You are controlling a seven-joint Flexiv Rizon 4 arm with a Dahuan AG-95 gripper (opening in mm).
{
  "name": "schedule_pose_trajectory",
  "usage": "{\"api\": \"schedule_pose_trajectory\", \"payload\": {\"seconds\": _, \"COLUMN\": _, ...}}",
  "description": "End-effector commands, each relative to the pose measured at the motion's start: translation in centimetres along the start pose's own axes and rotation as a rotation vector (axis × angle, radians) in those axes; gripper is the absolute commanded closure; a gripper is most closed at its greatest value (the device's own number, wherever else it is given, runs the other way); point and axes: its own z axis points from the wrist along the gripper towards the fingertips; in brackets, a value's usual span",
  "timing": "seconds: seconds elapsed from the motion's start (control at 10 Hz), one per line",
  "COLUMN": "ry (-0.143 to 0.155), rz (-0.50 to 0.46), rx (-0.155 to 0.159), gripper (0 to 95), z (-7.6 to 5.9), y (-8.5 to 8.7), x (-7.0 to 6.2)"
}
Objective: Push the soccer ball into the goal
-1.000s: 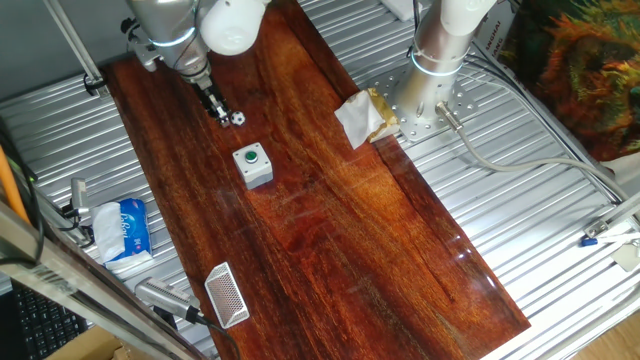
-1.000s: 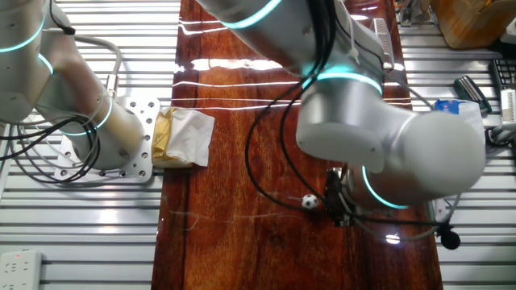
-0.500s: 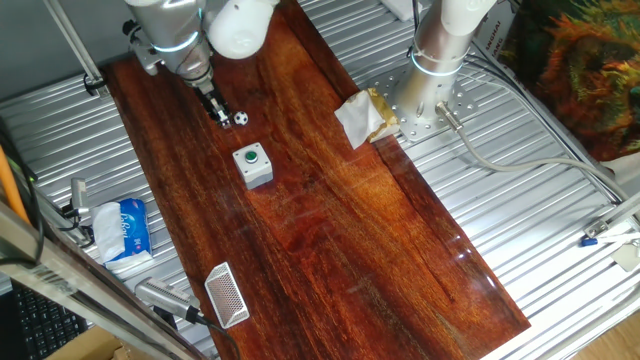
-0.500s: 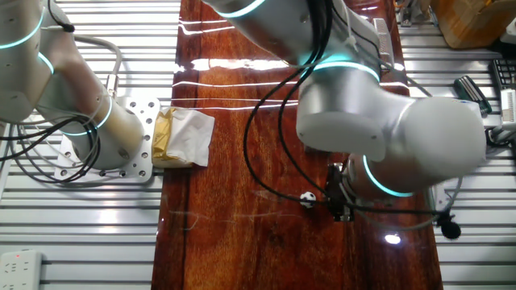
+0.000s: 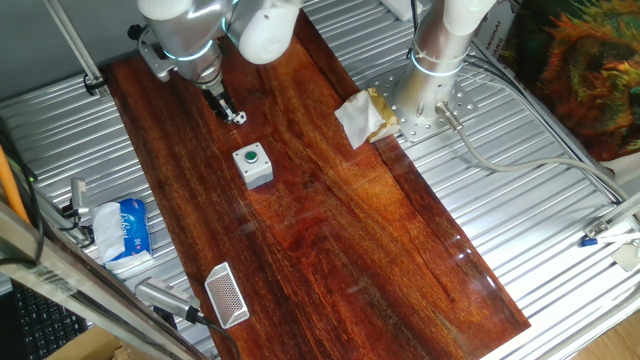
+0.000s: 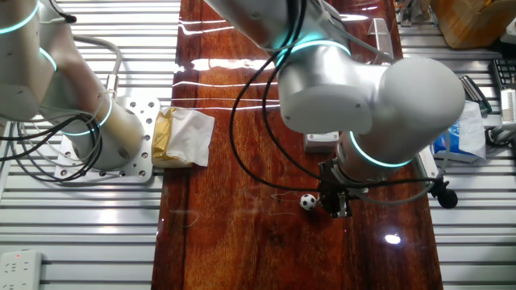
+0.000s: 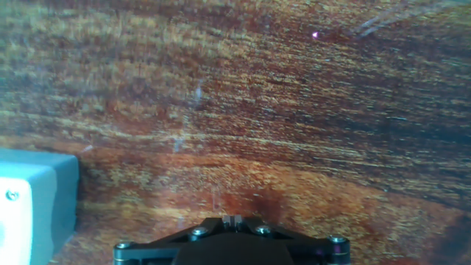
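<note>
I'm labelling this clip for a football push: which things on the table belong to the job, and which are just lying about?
Belongs to the job:
soccer ball
goal
end effector, right beside the ball

Just lying about:
grey button box
crumpled wrapper
blue tissue pack

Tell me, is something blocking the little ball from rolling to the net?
Yes. The grey button box sits on the table between the soccer ball and the goal, roughly in the ball's path. The pincer is right beside the ball.
</note>
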Motion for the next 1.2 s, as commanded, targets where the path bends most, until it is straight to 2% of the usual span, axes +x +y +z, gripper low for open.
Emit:
{"api": "schedule_pose_trajectory", "payload": {"seconds": 0.1, "ry": -0.005, "rz": -0.003, "rx": 0.0, "gripper": 95.0, "z": -0.2, "y": -0.2, "x": 0.2}}
{"api": "schedule_pose_trajectory", "payload": {"seconds": 0.5, "ry": 0.0, "rz": -0.014, "rx": 0.01, "gripper": 95.0, "z": -0.7, "y": -1.0, "x": 0.9}}
{"api": "schedule_pose_trajectory", "payload": {"seconds": 0.9, "ry": 0.003, "rz": -0.03, "rx": 0.021, "gripper": 95.0, "z": 0.1, "y": -1.6, "x": 1.1}}
{"api": "schedule_pose_trajectory", "payload": {"seconds": 1.2, "ry": 0.004, "rz": -0.039, "rx": 0.009, "gripper": 95.0, "z": 0.6, "y": -1.9, "x": 1.3}}
